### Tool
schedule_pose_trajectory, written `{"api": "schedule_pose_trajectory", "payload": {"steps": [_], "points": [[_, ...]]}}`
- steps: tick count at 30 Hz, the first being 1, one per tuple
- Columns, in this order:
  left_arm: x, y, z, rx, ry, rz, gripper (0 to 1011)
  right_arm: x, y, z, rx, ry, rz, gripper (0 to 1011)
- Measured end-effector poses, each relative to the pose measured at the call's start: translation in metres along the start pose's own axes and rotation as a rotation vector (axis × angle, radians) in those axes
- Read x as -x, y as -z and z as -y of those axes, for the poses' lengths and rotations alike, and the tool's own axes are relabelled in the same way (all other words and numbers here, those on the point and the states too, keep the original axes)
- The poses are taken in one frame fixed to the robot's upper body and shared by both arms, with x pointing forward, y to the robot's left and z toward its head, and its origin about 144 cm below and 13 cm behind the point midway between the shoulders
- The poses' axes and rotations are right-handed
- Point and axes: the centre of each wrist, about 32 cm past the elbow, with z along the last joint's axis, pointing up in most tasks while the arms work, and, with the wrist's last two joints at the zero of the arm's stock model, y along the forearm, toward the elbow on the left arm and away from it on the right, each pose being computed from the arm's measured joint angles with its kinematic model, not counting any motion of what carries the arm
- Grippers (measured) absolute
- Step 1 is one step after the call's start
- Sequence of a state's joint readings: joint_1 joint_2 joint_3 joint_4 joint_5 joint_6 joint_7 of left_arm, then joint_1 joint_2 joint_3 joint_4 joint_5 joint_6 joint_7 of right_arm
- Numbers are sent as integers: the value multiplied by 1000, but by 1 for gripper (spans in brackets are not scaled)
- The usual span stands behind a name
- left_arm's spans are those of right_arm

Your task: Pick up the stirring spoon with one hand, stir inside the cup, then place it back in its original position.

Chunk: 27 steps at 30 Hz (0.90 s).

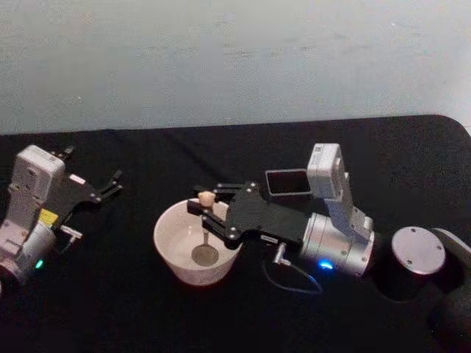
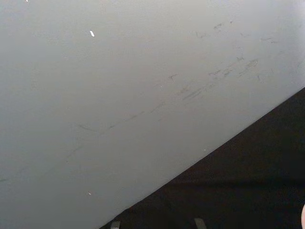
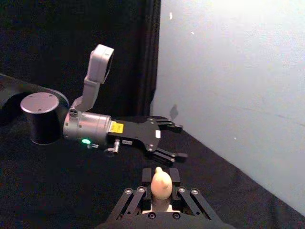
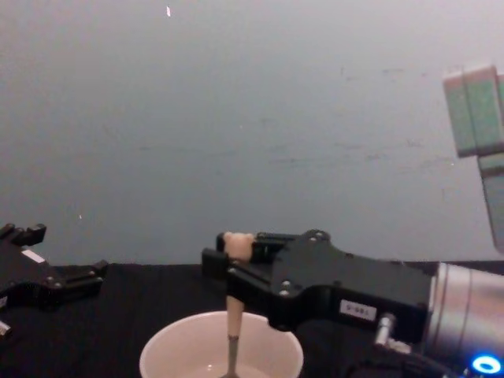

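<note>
Right gripper: clamped on the bear head of the stirring spoon.
Spoon position: upright, bowl down inside the cup.
Left gripper: fingers apart, parked at the left side of the bench.

My right arm stretches leftward, right gripper pinched on the stirring spoon; the left gripper (fingers spread) sits parked far left.

Smooth matt wide round cream cup, small bear-headed spoon with shiny metal bowl and matt cream handle, matt black table cloth, matt black right gripper, scuffed grey wall
</note>
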<state>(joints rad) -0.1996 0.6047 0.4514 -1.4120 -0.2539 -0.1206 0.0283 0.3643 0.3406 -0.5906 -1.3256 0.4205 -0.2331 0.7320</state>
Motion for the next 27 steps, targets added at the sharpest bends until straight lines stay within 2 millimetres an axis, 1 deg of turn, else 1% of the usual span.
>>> {"api": "schedule_pose_trajectory", "payload": {"steps": [5,14,15,21,27], "points": [[0,0,0,0,0,0,1001,0,1,-9,-6,-9,-2,214],[0,0,0,0,0,0,1001,-11,3,-24,-9,13,15,214],[0,0,0,0,0,0,1001,-15,3,-26,-7,28,21,214],[0,0,0,0,0,0,1001,-23,3,-27,-5,65,30,214],[0,0,0,0,0,0,1001,-28,3,-21,-1,98,35,214]]}}
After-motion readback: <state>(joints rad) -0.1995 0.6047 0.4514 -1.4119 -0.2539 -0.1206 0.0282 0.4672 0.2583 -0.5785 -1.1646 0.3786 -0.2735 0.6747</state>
